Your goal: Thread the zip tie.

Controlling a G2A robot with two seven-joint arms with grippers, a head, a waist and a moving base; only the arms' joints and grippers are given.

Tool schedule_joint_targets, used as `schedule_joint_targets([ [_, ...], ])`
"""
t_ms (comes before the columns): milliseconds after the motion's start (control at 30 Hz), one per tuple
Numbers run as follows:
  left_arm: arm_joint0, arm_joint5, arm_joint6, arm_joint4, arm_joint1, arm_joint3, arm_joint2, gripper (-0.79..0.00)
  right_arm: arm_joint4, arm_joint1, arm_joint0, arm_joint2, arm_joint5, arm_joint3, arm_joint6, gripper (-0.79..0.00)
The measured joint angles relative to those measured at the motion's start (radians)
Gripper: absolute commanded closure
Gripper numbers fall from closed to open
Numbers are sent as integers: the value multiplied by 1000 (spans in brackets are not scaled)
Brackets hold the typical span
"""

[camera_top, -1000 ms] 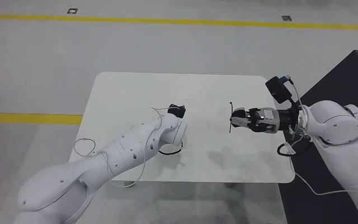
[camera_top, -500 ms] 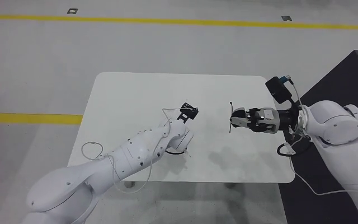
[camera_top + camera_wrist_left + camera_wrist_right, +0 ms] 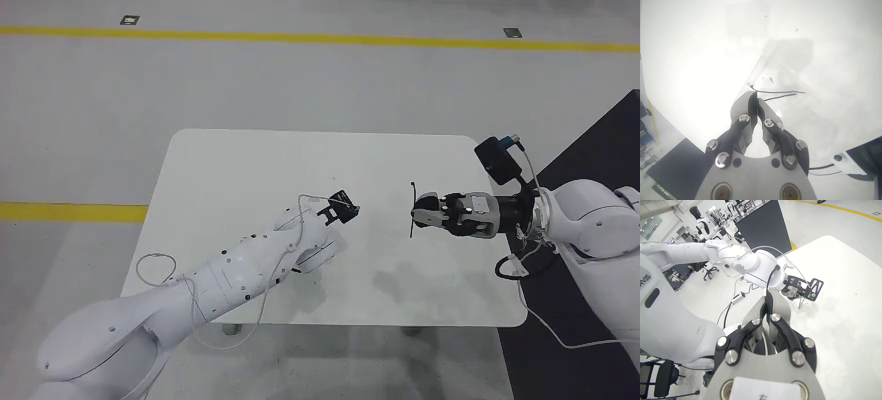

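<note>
White tabletop (image 3: 250, 170): near its middle the left gripper (image 3: 756, 95) has its jaws pressed together at the edge of a clear bag (image 3: 800, 109), in which two black ties (image 3: 780, 92) lie. Toward the right edge, the right gripper (image 3: 419, 213) clenches an upright black zip tie (image 3: 412, 195).

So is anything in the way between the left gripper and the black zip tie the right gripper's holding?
Nothing visible. In the top view, only bare white table shows between the left gripper and the thin black zip tie in the right gripper.
</note>
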Motion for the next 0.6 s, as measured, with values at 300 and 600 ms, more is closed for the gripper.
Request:
schedule_joint_targets([
  [300,24,-86,-18,21,28,-26,-41,0,0,0,0,0,0,0,0,0],
  [600,30,-218,-28,35,27,-22,-34,0,0,0,0,0,0,0,0,0],
])
